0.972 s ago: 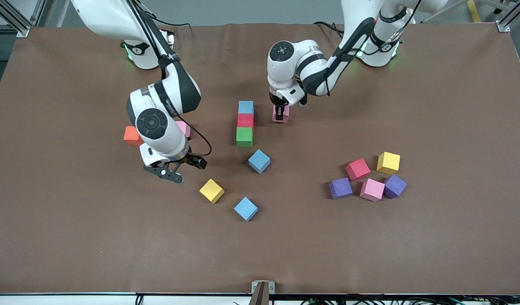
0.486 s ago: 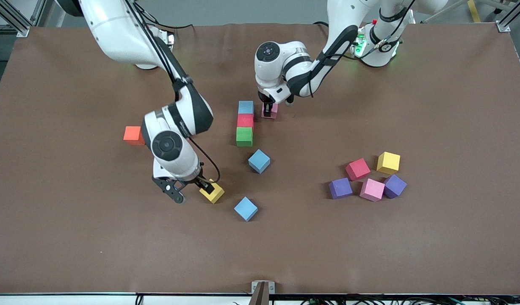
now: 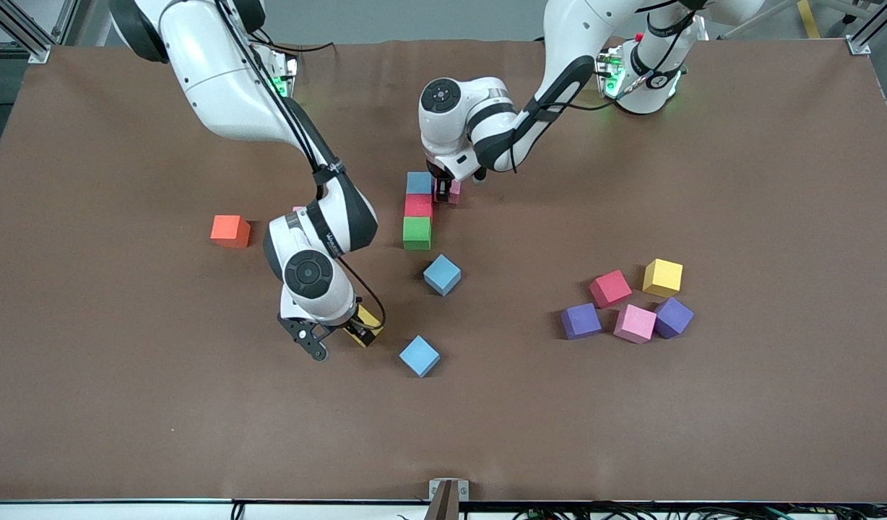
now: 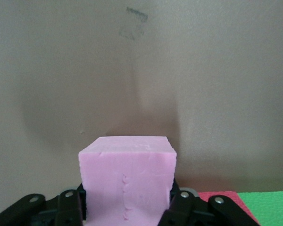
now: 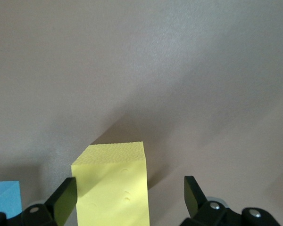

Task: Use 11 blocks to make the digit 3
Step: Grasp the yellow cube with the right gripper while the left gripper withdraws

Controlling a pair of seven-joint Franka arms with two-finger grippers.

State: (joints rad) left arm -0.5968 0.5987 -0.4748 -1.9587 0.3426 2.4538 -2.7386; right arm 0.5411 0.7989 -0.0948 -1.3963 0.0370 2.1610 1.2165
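Fingers spread, the right gripper (image 3: 340, 339) is straddling a yellow block (image 5: 112, 186) near the front of the table (image 3: 89, 361), neither pad (image 5: 66, 197) touching it, apparently lining up a grasp. Toward the middle, a blue block (image 3: 419, 182), red block (image 3: 418, 206) and green block (image 3: 417, 232) are forming the figure's spine. The left gripper (image 3: 442, 191), fingers pinching a pink block (image 4: 127, 181), is setting it beside the blue one, seemingly starting a row.

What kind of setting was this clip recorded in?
Most likely a robotics lab workbench: a table under a plain brown cover, aluminium frame posts at its corners, and loose foam cubes as props. The left gripper holds a pink cube; the right gripper straddles a yellow cube.
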